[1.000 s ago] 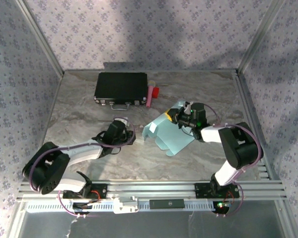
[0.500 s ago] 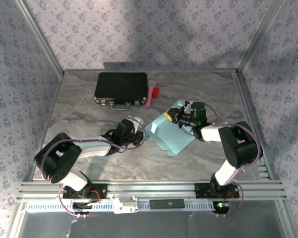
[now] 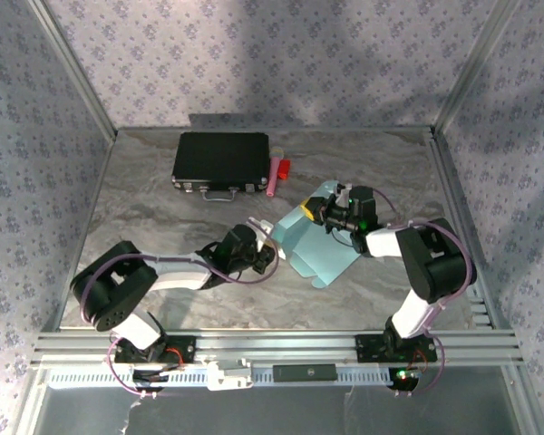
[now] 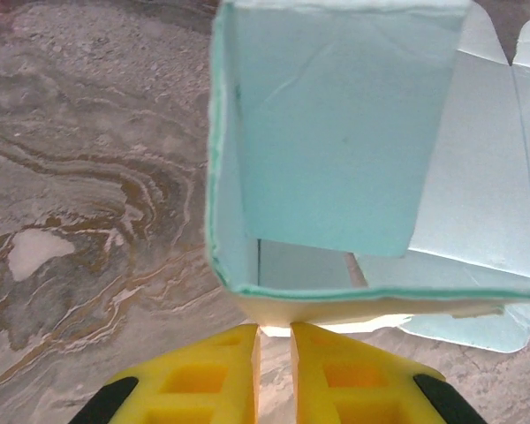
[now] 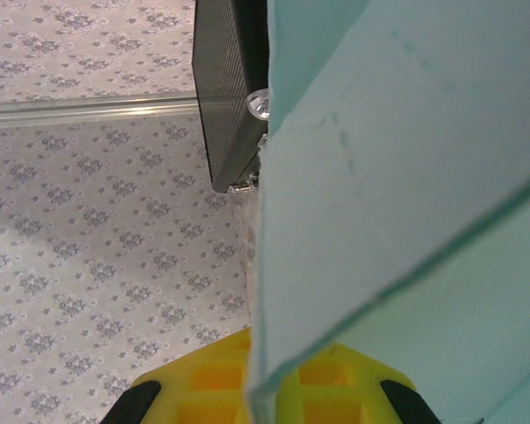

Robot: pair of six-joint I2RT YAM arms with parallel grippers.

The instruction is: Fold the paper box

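Half-formed in pale light-blue thin card, the paper box (image 3: pixel 313 245) stands with one end raised into an open rectangular sleeve, flat panels and rounded flaps spreading behind. The sleeve's lower edge lies just beyond the fingertips of the left gripper (image 4: pixel 274 334); one panel's edge runs between the fingers of the right gripper (image 5: pixel 265 358).

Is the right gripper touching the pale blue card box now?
Touching. In the right wrist view the edge of the pale light-blue thin-card paper box runs down between the yellow fingers of the right gripper, which is shut on it.
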